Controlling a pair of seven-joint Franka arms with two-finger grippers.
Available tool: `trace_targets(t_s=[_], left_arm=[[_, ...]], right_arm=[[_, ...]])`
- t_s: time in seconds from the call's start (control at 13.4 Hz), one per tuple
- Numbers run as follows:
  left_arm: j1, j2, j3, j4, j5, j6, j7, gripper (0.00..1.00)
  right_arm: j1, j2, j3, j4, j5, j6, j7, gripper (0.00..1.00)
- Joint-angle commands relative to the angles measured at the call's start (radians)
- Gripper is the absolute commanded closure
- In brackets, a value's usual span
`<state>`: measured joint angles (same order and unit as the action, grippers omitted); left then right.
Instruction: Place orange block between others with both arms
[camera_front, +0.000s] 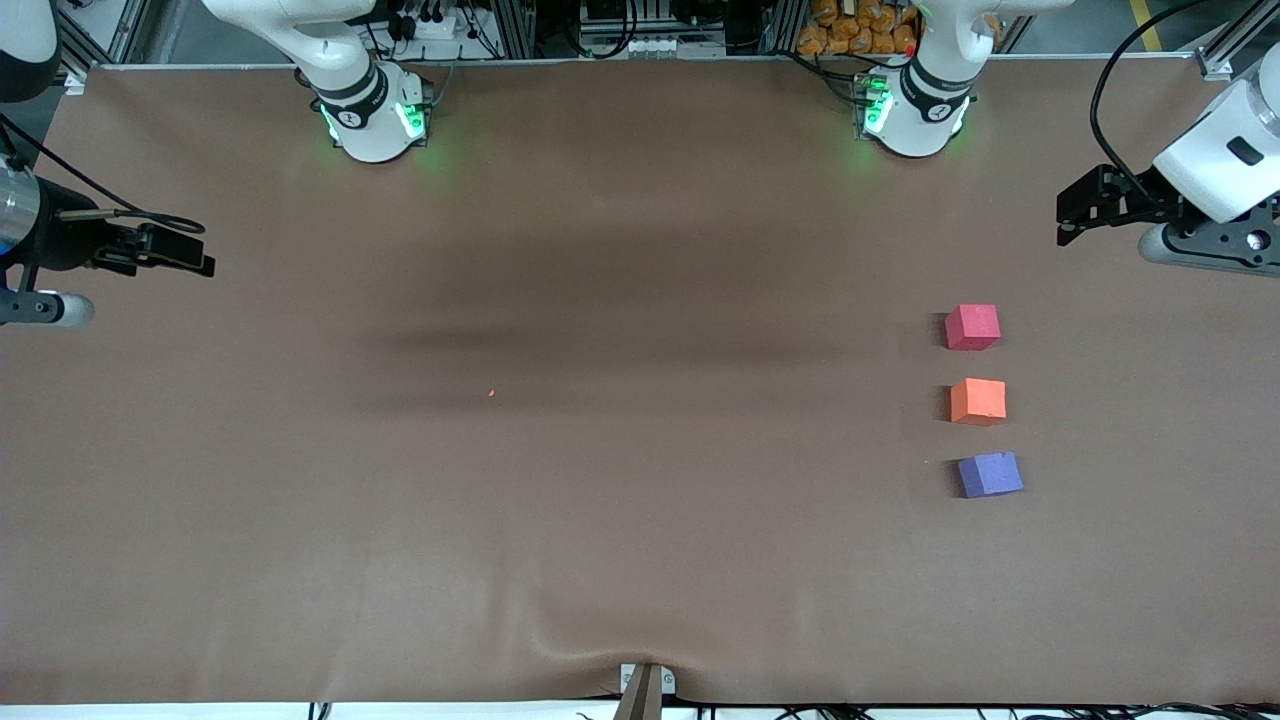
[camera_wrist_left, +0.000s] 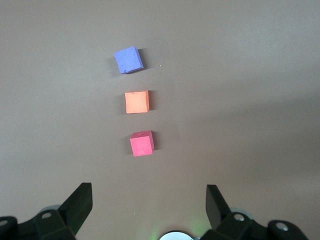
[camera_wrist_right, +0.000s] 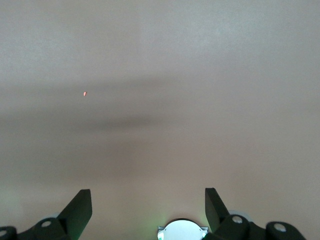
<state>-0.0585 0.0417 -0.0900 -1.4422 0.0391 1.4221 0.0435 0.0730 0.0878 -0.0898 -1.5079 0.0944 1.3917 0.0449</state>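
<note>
The orange block sits on the brown desk toward the left arm's end, between the pink-red cube, farther from the front camera, and the purple cube, nearer; all three stand apart in a row. The left gripper hangs empty, jaws wide, high over the desk. The right gripper hangs likewise spread and empty. A tiny orange speck lies mid-desk. No writing is readable.
</note>
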Motion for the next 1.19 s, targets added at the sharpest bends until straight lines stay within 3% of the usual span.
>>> trace_targets(t_s=[0.0,1.12], left_arm=[[-0.003,-0.013,0.012,0.002,-0.018,-0.015,-0.013,0.0],[-0.004,-0.011,0.007,0.011,-0.007,-0.015,-0.008,0.0]], right_arm=[[0.004,-0.005,-0.004,-0.003,0.002,0.003,-0.013,0.0],[0.004,-0.01,-0.004,0.002,-0.005,0.001,-0.013,0.0]])
